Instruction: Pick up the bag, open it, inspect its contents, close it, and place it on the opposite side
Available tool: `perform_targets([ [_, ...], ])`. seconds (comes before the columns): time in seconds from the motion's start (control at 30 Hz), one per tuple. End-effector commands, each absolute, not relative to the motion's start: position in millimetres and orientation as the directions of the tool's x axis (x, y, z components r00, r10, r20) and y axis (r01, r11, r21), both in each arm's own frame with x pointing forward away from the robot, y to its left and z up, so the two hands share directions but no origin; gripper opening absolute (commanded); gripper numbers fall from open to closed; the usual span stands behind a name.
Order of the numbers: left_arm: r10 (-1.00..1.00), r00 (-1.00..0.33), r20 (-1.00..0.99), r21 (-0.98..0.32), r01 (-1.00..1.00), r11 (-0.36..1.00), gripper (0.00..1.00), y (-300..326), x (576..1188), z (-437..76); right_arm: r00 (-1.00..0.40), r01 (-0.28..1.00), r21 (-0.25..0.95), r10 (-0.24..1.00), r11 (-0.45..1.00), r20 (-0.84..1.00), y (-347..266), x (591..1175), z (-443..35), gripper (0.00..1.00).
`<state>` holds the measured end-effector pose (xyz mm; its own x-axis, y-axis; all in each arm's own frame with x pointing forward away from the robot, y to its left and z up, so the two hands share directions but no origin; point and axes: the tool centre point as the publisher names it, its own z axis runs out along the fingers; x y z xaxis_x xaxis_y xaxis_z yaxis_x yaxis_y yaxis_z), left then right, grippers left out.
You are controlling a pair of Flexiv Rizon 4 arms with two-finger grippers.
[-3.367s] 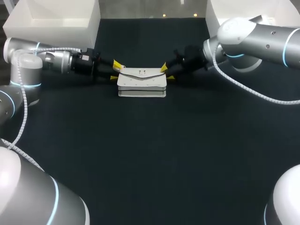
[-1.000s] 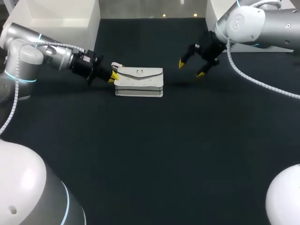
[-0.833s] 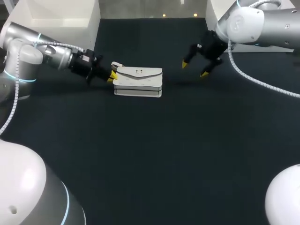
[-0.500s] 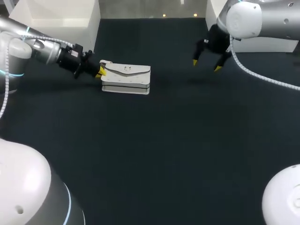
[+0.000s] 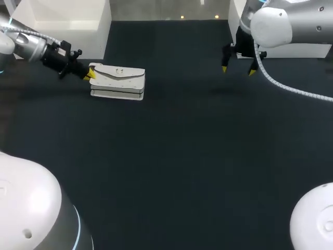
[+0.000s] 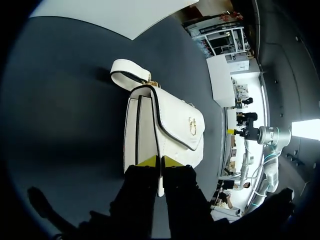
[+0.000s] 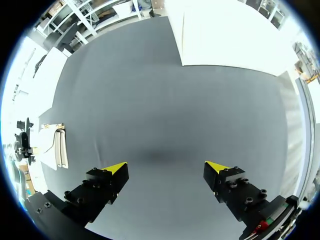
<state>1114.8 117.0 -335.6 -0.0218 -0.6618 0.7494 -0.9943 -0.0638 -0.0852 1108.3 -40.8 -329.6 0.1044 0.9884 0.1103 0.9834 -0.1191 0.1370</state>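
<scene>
Left fingers [image 6: 148, 161] pinch the seemingly light, stiff bag [image 6: 175, 120] by its end edge, a likely slippery hold; right fingers [image 7: 116, 168] spread wide.

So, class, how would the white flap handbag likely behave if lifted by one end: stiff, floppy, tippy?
The white boxy flap handbag is probably fairly stiff: its sides hold crisp straight edges. Lying flat and broad, it seems unlikely to tip. Pinched at one end by the left pincer, it may droop or swing.
</scene>
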Motion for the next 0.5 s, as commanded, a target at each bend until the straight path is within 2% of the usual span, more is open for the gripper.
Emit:
perform_targets([
  [0.03,-0.642,-0.036,0.766,-0.085,-0.995,-0.045,0.0,143.1,1114.1,-331.8,0.106,0.983,0.139,0.989,-0.121,0.106,-40.4,1106.9,-328.4,1.0],
  [0.23,-0.63,-0.074,0.773,-0.096,-0.995,-0.001,0.0,174.7,1118.4,-336.4,0.106,0.983,0.139,0.989,-0.121,0.106,-40.4,1106.9,-328.4,1.0],
  [0.5,-0.628,-0.07,0.775,-0.107,-0.994,-0.022,0.0,214.1,1135.5,-344.5,0.106,0.983,0.139,0.989,-0.121,0.106,-40.4,1106.9,-328.4,1.0],
])
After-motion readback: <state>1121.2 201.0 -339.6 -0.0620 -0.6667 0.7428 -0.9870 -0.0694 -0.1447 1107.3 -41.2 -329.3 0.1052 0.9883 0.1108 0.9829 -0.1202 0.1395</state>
